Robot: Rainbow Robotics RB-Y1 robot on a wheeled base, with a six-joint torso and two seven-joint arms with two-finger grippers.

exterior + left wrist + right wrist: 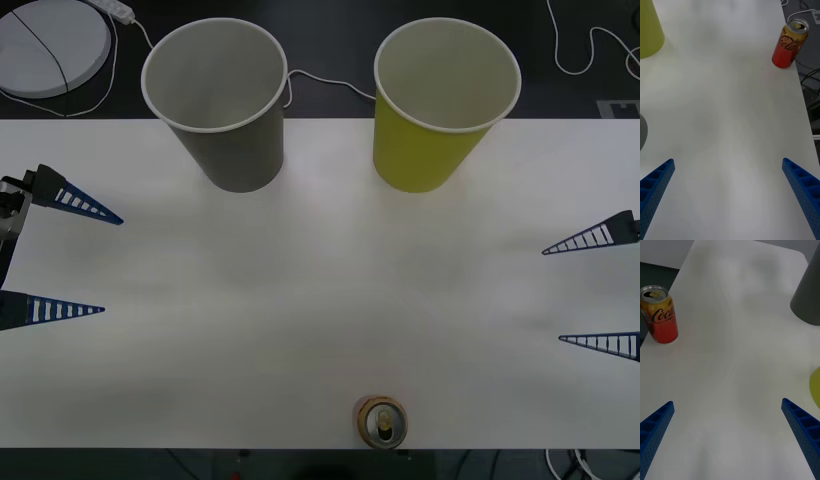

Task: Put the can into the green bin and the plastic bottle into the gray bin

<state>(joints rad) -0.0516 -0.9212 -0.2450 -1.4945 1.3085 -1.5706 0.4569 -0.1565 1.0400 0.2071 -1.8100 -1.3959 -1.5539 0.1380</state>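
Note:
The orange can [381, 422] stands upright at the table's front edge, right of centre, and shows again as the can [658, 315] and the can [790, 45]. At the back stand the gray bin [235, 150] on the left and the green bin [415, 155] on the right, both upright with pale insides. My left gripper [112, 266] hovers open at the left edge, far from the can. Over at the right edge, my right gripper [552, 296] is open too. Nothing sits between either pair of fingers. The plastic bottle is out of view.
The white table [300, 300] spreads wide between the arms. Behind its back edge lie a round white device [50, 45] and thin white cables [330, 82] on a dark floor. The can stands very close to the front edge.

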